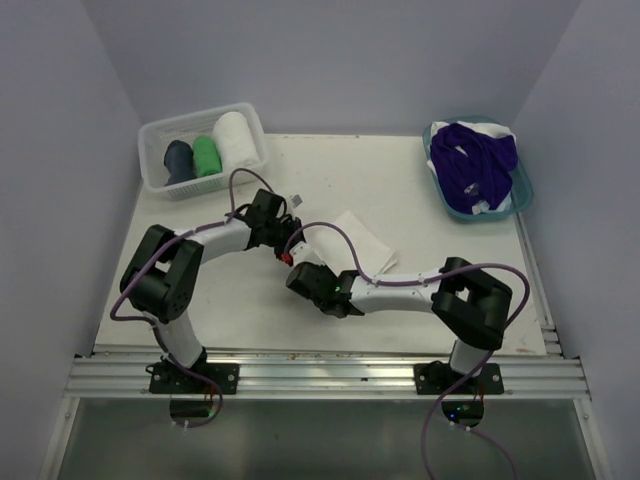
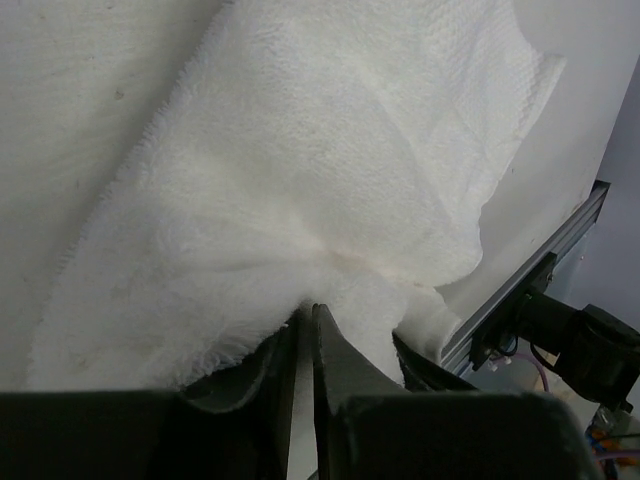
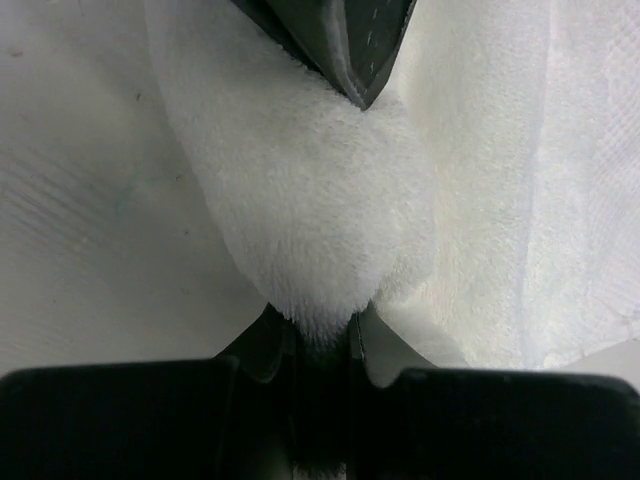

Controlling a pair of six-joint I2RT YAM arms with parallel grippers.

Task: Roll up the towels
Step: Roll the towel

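A white towel [image 1: 362, 242] lies flat at the table's middle. My left gripper [image 1: 283, 232] is shut on its near-left edge; in the left wrist view the towel [image 2: 300, 190] bunches up over the closed fingertips [image 2: 330, 340]. My right gripper [image 1: 297, 272] is shut on the same edge just in front; in the right wrist view a fold of towel [image 3: 310, 210] is pinched between the fingers [image 3: 285, 335], and the left gripper's fingertip [image 3: 350, 50] shows at the top. The two grippers are close together.
A white basket [image 1: 160, 135] at the back left holds three rolled towels: dark blue [image 1: 179, 160], green [image 1: 207, 155], white [image 1: 235, 140]. A teal tub [image 1: 520, 195] at the back right holds a purple towel [image 1: 475, 160]. Aluminium rail [image 1: 320, 375] along the near edge.
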